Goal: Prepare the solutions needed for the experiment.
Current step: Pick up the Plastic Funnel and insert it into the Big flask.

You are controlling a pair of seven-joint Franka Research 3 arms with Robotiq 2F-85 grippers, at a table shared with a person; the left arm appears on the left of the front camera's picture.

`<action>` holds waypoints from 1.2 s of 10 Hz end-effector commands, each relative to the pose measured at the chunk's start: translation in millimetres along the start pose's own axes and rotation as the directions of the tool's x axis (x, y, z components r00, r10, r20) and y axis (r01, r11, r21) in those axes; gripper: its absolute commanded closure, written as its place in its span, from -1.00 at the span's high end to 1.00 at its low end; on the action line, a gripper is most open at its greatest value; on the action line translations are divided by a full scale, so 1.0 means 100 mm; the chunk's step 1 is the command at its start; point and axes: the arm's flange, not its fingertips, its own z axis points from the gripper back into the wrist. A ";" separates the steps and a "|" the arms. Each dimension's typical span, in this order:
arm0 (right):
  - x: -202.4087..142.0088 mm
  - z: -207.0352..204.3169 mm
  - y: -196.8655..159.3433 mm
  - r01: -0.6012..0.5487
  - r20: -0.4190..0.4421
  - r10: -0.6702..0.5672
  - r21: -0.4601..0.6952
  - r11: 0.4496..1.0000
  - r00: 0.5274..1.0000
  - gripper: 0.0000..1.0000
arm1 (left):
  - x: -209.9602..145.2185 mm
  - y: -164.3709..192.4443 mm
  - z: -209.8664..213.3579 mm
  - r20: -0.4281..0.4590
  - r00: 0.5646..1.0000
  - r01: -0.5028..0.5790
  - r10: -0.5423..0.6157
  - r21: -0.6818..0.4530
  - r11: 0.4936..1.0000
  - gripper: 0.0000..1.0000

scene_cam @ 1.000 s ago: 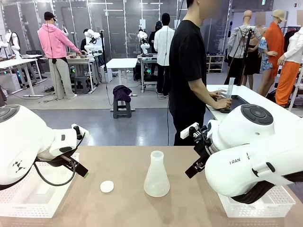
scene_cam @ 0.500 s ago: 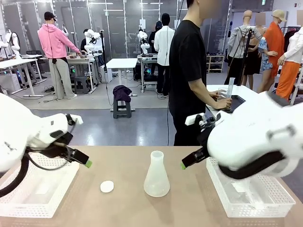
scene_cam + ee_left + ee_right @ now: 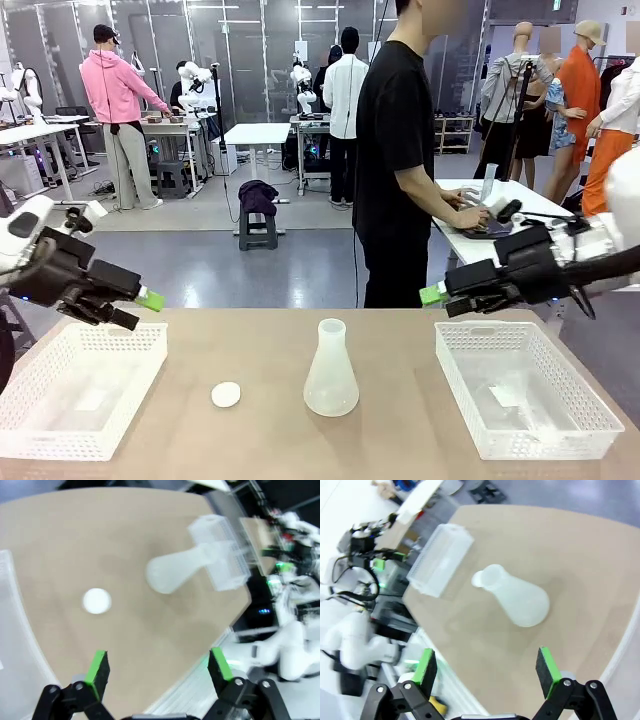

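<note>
Both arms have drawn back from the middle of the table (image 3: 400, 440) to the sides. Our left gripper (image 3: 140, 308) hangs open and empty above the left basket (image 3: 100, 328). Then come a white disc (image 3: 226, 394) and the flask (image 3: 331, 375), upright at the centre, untouched; its liquid we hardly see. Our right gripper (image 3: 440, 300), also open, hovers by the right basket (image 3: 500, 327). A careless side push could tip the light flask. Nothing blocks it; the person (image 3: 395, 150) faces a desk (image 3: 545, 205) behind.

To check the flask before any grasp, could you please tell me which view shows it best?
The front view: the flask stands upright, sharp and whole, side-on. The right wrist view shows it whole from above, somewhat soft; the left wrist view shows it blurred.
</note>
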 end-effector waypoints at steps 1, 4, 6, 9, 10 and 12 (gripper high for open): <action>-0.02 -0.03 -0.25 0.211 0.031 -0.221 0.196 0.958 0.975 1.00 | 0.10 0.22 0.02 -0.043 0.994 -0.105 0.099 -0.196 0.975 1.00; 0.00 -0.03 -0.43 0.355 0.037 -0.388 0.329 0.875 0.921 1.00 | 0.12 0.38 0.00 -0.022 0.986 -0.162 0.167 -0.383 0.909 1.00; 0.01 -0.03 -0.48 0.380 0.040 -0.418 0.348 0.857 0.907 1.00 | 0.12 0.39 -0.19 -0.008 0.984 -0.160 0.177 -0.464 0.871 1.00; 0.03 -0.09 -0.41 0.314 0.061 -0.351 0.327 0.891 0.934 1.00 | 0.17 0.31 -0.32 0.004 0.985 -0.147 0.172 -0.501 0.853 1.00; -0.01 -0.06 -0.51 0.402 0.012 -0.433 0.351 0.846 0.901 1.00 | 0.18 0.28 -0.38 0.042 0.985 -0.131 0.168 -0.457 0.880 1.00; -0.01 -0.06 -0.51 0.402 0.012 -0.433 0.351 0.846 0.901 1.00 | 0.09 0.34 -0.34 -0.017 0.980 -0.181 0.198 -0.489 0.853 1.00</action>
